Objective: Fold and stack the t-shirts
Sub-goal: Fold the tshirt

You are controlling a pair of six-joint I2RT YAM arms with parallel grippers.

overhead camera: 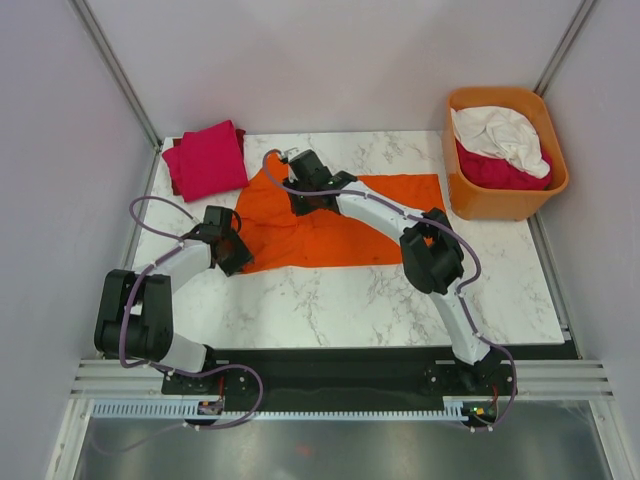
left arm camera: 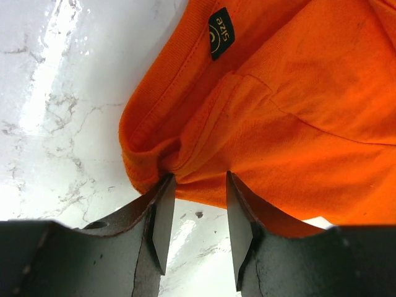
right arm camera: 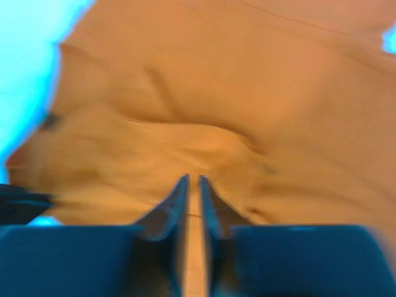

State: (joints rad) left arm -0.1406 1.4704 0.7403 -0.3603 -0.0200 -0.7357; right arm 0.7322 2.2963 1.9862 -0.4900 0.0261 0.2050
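Top view: orange t-shirt point(overhead camera: 340, 225) is lying spread at the centre of the table point(overhead camera: 330, 310); folded magenta t-shirt point(overhead camera: 210, 158) is sitting at 10 o'clock, tub point(overhead camera: 505, 195) at 2 o'clock. Left gripper point(overhead camera: 228, 245) is resting at the orange t-shirt's 9 o'clock edge, right gripper point(overhead camera: 300, 175) is moving above the shirt, left of its centre. Left wrist: left gripper point(left arm camera: 198, 179) is standing parted, tips touching a bunched fold near the size tag point(left arm camera: 221, 33), nothing clamped. Right wrist, blurred: right gripper point(right arm camera: 192, 179) is empty above the orange cloth, jaws nearly together.
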